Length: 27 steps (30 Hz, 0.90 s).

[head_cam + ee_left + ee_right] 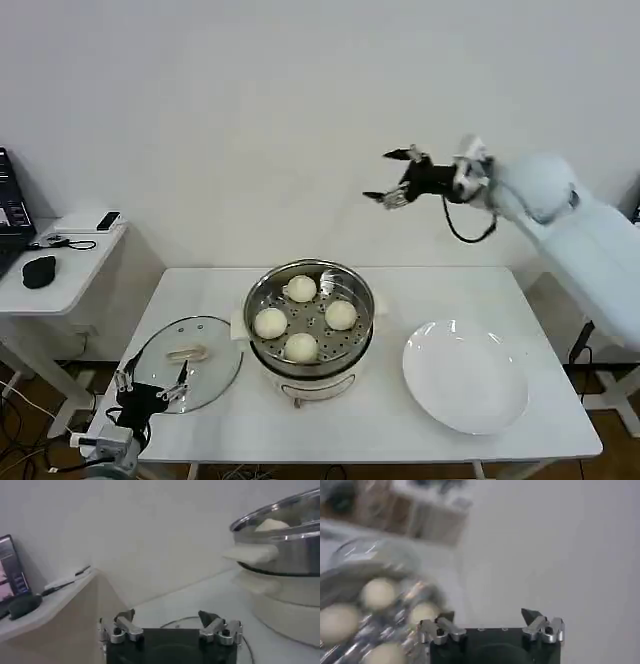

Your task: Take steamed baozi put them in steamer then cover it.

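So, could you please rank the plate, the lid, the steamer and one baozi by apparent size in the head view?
1. Steamer and plate, too close to rank
2. Lid
3. Baozi

Four baozi (pixel 301 318) in the steamer (pixel 310 330); cover (pixel 190 363) left, plate (pixel 466 377) right.

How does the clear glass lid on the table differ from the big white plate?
The round clear glass lid is see-through with a metal rim and a cream handle at its centre; the round white plate is opaque and plain. The lid lies left of the shiny steel steamer, the plate right of it. The left pincer hovers open at the lid's near edge; nothing is near the plate. Both are round and lie flat on the white table.
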Each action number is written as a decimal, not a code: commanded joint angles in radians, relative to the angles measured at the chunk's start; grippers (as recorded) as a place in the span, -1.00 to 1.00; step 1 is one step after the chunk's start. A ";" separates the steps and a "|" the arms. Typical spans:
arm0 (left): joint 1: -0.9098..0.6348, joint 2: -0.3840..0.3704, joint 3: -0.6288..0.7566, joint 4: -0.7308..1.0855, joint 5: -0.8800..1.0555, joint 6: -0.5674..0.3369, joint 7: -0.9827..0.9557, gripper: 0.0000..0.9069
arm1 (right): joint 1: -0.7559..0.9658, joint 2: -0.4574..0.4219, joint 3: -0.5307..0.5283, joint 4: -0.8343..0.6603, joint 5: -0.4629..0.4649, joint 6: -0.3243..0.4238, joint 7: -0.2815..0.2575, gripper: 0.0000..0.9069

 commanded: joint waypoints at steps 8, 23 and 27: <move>0.021 -0.010 0.012 -0.031 0.014 -0.022 -0.037 1.00 | -1.130 0.197 1.005 0.306 0.013 0.208 0.338 1.00; 0.056 0.017 0.000 -0.051 0.131 -0.085 -0.096 1.00 | -1.425 0.525 0.990 0.328 -0.067 0.371 0.369 1.00; 0.063 0.017 0.000 -0.030 0.325 -0.103 -0.121 1.00 | -1.444 0.542 0.973 0.325 -0.096 0.365 0.399 1.00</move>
